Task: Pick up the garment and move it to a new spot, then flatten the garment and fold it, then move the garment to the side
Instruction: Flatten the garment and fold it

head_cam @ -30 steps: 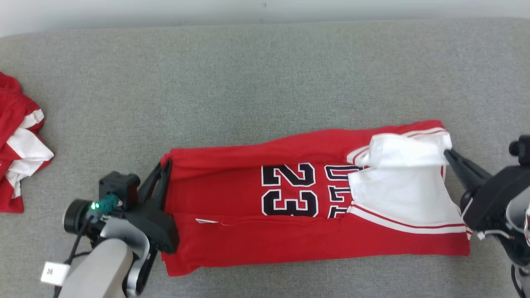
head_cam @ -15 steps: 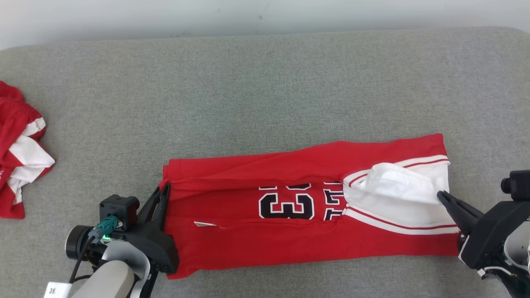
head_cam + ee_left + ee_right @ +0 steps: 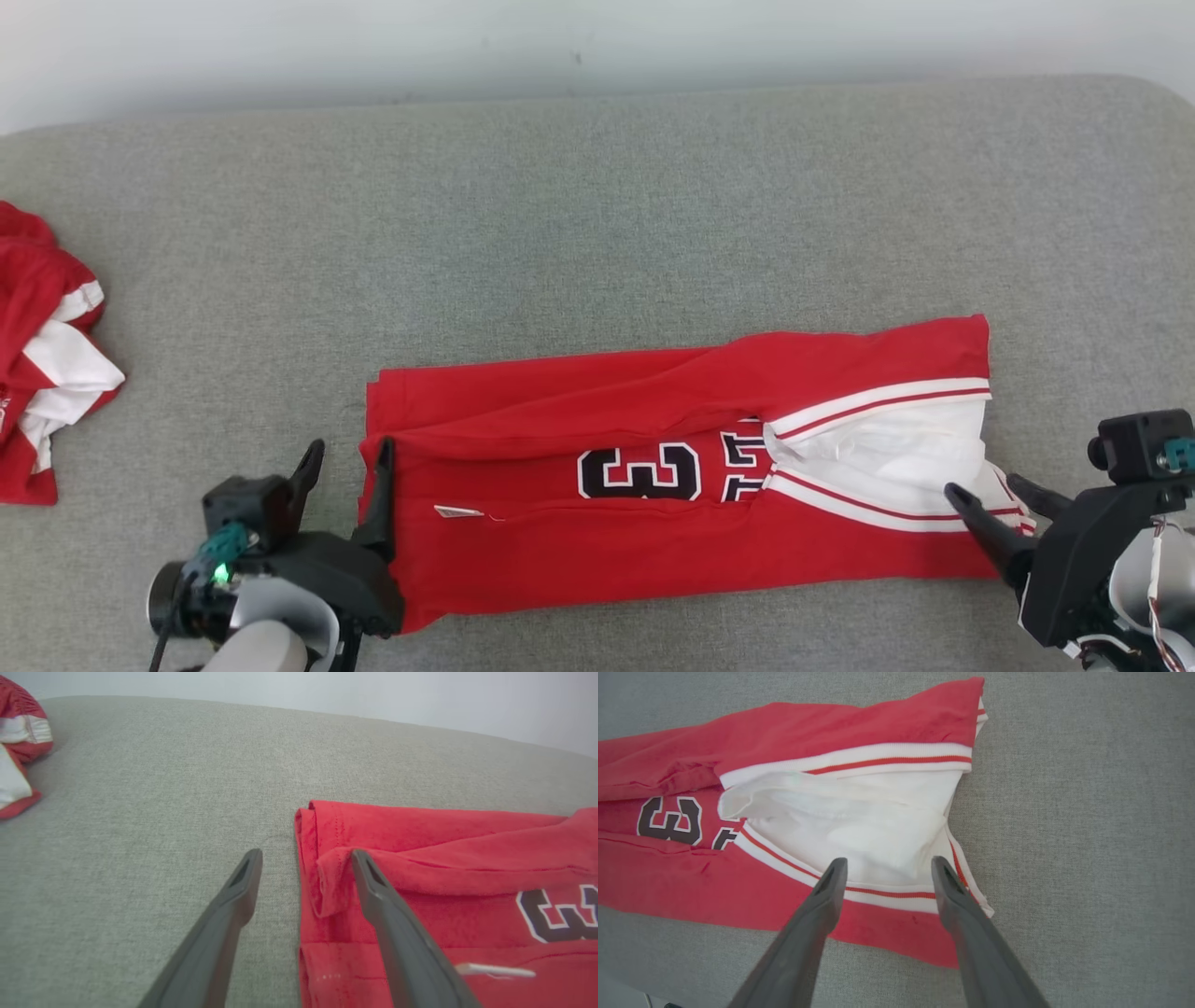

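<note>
We are noting both wide, empty: left end effector (image 3: 351, 450) straddling the left edge of the folded red garment (image 3: 653, 541), lower left; right end effector (image 3: 983, 485) over its white end, lower right. Garment is lying lower centre on grey fabric surface (image 3: 597, 233).

The left claw (image 3: 306, 854) holds its two dark fingers (image 3: 224, 914) spread apart, one over the grey fabric worktop (image 3: 140, 788), the other over the folded red jersey (image 3: 444, 858) at its end. A crumpled red-and-white garment (image 3: 18, 742) lies well apart.
</note>
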Available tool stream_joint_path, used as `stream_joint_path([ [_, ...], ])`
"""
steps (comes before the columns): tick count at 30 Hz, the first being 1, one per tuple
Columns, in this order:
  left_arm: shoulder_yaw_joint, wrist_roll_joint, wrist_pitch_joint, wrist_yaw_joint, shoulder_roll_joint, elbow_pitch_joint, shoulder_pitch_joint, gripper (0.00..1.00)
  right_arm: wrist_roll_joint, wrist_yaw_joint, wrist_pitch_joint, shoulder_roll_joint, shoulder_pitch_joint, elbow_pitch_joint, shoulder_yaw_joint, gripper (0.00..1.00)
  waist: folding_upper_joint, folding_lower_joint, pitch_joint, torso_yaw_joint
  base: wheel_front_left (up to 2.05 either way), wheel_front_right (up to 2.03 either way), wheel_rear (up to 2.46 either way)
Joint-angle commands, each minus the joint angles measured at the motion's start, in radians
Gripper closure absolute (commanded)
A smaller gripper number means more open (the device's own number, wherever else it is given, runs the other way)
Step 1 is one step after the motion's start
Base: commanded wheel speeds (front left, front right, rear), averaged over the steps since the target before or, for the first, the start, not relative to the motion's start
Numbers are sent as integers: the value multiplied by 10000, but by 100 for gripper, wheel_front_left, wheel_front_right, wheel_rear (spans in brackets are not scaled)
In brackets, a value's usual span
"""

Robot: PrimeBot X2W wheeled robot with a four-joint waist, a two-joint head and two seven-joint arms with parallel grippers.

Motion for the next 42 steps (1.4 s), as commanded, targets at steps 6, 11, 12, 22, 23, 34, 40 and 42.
stream_joint_path([
  [6,1510,598,-190,84,-438,-1373,1228,0,-167,3,-194,118,649,-62,-538,0,1,0,-499,159,0,0,0],
  [11,3006,2006,-195,-372,-1071,-3007,2645,0,-354,3,-448,442,1063,-93,-1220,0,1,0,-1010,190,0,0,0],
  [12,3301,2223,-195,-479,-1220,-3287,2913,0,-525,3,-455,440,1114,-60,-1366,0,1,0,-1110,198,0,0,0],
  [22,5185,3939,-186,-1580,-2424,-4514,4747,0,-953,3,-598,1118,453,861,-2018,0,1,0,-1608,432,0,0,0],
  [23,5276,4029,-186,-1680,-2498,-4549,4842,0,-946,3,-623,1140,318,1044,-2027,0,1,0,-1601,477,0,0,0],
  [34,5746,4412,-187,-2305,-2838,-4496,5088,0,-1001,3,-724,1368,-1327,3700,-2374,0,1,0,-1310,829,0,0,0],
  [40,5780,4513,-187,-2437,-2874,-4515,4861,0,-1286,3,-871,1441,-2273,5163,-2431,0,1,0,-985,1076,0,0,0],
  [42,5735,4445,-187,-2439,-2878,-4502,4827,0,-1380,3,-980,1478,-2503,5575,-2407,0,1,0,-892,1147,0,0,0],
])
